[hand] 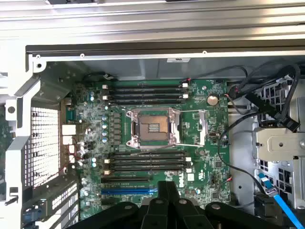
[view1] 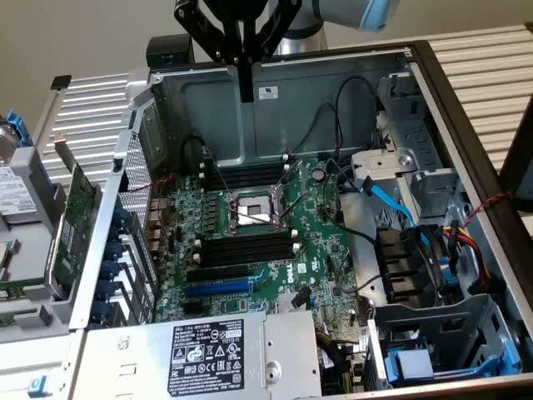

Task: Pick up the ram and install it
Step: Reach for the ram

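Exterior view: gripper (view1: 246, 83) pinched closed, empty, high over the far memory slots (view1: 247, 176); we'd keep clearance from the case wall (view1: 316, 96) while locating the ram.

Robot lab workbench, open computer case (view1: 291, 117) lying flat, green main board (view1: 329, 250) inside the case, robot arm (view1: 326, 10) above the case, ribbed metal table (view1: 483, 58) under the case
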Robot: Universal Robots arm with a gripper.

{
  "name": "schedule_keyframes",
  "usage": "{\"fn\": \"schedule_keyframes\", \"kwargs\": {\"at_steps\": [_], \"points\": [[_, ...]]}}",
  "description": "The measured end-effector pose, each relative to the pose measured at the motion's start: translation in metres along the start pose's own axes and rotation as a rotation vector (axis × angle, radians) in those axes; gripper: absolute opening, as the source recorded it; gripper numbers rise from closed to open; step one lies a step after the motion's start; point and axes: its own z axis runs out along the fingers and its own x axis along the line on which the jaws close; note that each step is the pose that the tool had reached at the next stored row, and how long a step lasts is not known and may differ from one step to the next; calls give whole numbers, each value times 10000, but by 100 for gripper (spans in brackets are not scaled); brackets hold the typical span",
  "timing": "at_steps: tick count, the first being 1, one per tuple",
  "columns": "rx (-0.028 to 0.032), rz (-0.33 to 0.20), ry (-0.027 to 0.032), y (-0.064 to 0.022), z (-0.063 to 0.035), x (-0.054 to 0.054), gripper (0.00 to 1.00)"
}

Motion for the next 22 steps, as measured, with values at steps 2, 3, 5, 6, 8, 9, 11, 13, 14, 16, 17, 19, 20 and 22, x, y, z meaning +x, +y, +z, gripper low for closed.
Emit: {"fn": "schedule_keyframes", "kwargs": {"at_steps": [2,3,5,6,8,9,11,13,14,16,17,19,20,22], "points": [[0,0,0,0,0,0,10],[0,0,0,0,0,0,10],[0,0,0,0,0,0,10],[0,1,0,0,0,0,10],[0,0,0,0,0,0,10],[0,0,0,0,0,0,10],[0,0,0,0,0,0,10],[1,2,0,-1,-1,17,10],[1,0,0,-4,-2,51,10],[1,1,0,-7,-3,106,10],[1,1,0,-10,-3,140,10],[0,-1,-3,-16,-5,221,10],[-1,0,-5,-19,-6,266,10],[0,0,-9,-25,-8,356,10]]}}
